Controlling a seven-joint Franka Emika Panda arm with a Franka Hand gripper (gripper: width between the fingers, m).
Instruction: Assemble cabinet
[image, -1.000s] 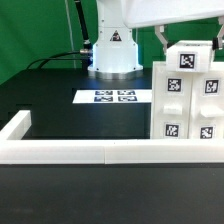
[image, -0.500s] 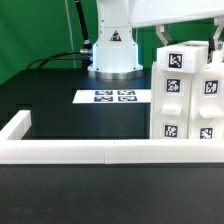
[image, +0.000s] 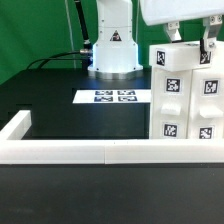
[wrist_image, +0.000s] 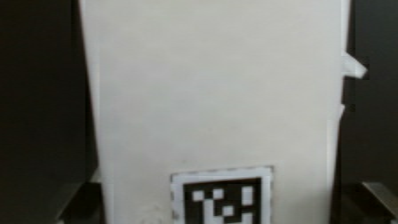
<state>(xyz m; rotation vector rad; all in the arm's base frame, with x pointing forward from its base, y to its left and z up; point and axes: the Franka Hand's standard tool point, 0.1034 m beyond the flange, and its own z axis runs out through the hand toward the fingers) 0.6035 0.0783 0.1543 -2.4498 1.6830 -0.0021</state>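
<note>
Claw (image: 191, 36) astride tagged white cabinet (image: 186, 98), beside border rail (image: 80, 152).

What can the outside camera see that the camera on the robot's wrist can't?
Only the exterior view shows the robot base, the marker board, the white border rail, the green backdrop and the cabinet's stacked front, partly cut off. Only the wrist view shows one cabinet panel filling the picture close up, with dark claw fingers beside it. Both show white cabinet parts carrying black-and-white tags.
</note>
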